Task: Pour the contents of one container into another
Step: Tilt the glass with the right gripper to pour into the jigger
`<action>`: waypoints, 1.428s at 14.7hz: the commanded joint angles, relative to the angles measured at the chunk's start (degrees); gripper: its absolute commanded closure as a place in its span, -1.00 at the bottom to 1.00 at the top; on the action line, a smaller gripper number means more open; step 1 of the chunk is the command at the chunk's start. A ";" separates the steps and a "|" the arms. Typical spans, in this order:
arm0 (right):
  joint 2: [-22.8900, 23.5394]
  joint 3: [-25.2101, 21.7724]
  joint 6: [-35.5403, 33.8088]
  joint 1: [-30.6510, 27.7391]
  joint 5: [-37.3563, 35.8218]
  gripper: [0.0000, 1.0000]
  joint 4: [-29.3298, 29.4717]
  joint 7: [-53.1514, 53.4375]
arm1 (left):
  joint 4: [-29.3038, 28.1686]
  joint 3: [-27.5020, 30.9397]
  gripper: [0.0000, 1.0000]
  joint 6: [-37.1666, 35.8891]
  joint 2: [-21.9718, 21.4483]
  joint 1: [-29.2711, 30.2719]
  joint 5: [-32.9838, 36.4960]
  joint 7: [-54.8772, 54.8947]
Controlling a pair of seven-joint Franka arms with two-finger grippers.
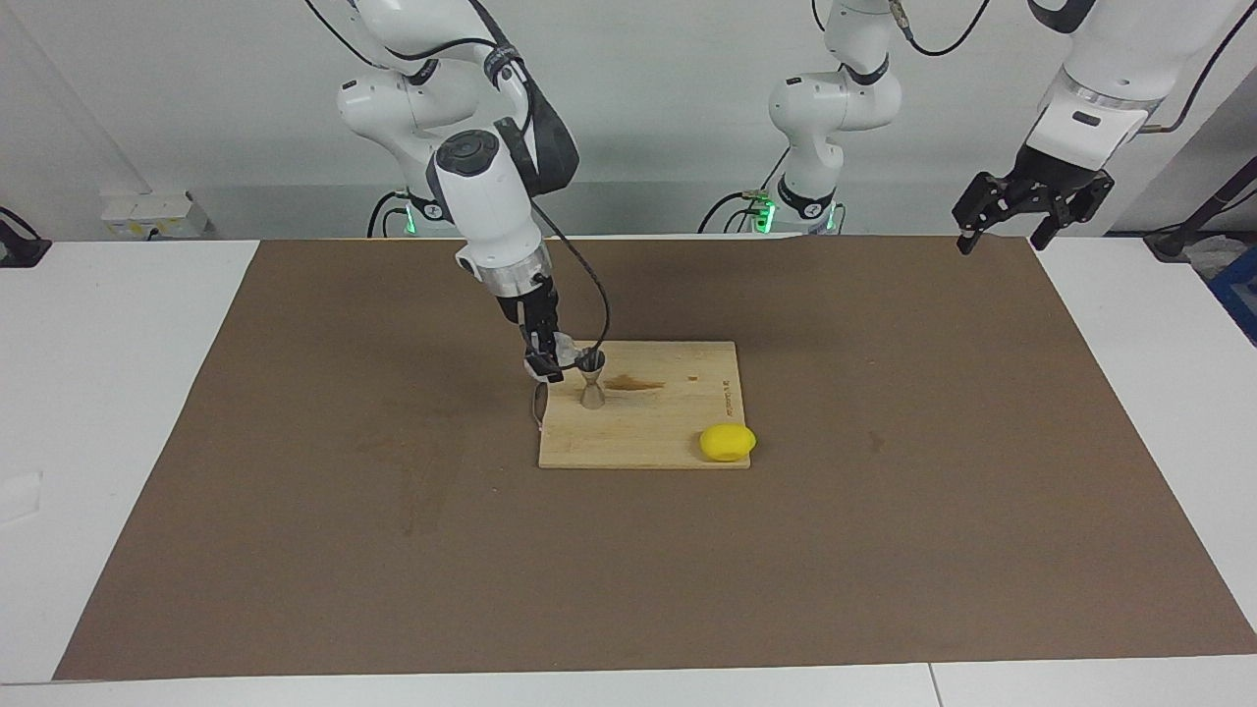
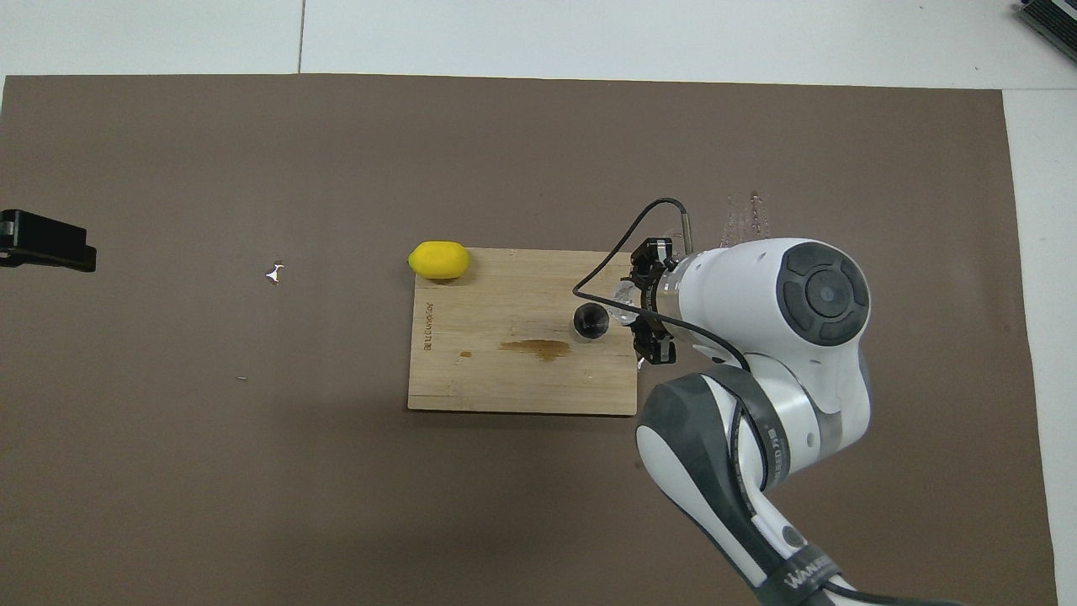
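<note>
The metal jigger (image 1: pixel 592 381) stands upright on the wooden board (image 1: pixel 658 432), near the board's edge toward the right arm's end; in the overhead view it (image 2: pixel 590 321) shows as a dark round mouth. My right gripper (image 1: pixel 546 355) is shut on the clear glass tumbler (image 1: pixel 568 350) and holds it tilted, its rim right beside the jigger's top. In the overhead view the tumbler (image 2: pixel 624 296) shows faintly between the right gripper's (image 2: pixel 649 303) fingers. My left gripper (image 1: pixel 1021 211) waits raised over the mat's corner at the left arm's end; only a dark part of it (image 2: pixel 46 240) shows in the overhead view.
A yellow lemon (image 1: pixel 728 442) lies at the board's corner farthest from the robots, toward the left arm's end. A brown stain (image 1: pixel 633 384) marks the board beside the jigger. A brown mat (image 1: pixel 393 511) covers the table under the board.
</note>
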 commanded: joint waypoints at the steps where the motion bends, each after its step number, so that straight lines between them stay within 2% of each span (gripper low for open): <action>1: -1.73 0.01 1.57 0.17 -3.51 1.00 -1.83 3.01 | -1.72 -0.15 -1.00 1.43 -1.23 0.04 0.88 -0.63; 7: -1.12 0.10 3.67 2.19 -9.83 1.00 -1.74 8.72 | -1.80 -0.07 -1.00 1.35 -1.23 0.13 0.88 -0.63; 17: -1.56 0.10 2.97 5.88 -21.17 1.00 -2.97 12.33 | -1.80 -0.07 -1.00 1.08 -1.32 0.31 0.88 -0.81; 21: -1.30 0.10 2.80 5.53 -21.27 1.00 -2.62 12.42 | -1.72 -0.07 -1.00 1.17 -1.32 0.48 0.88 -0.90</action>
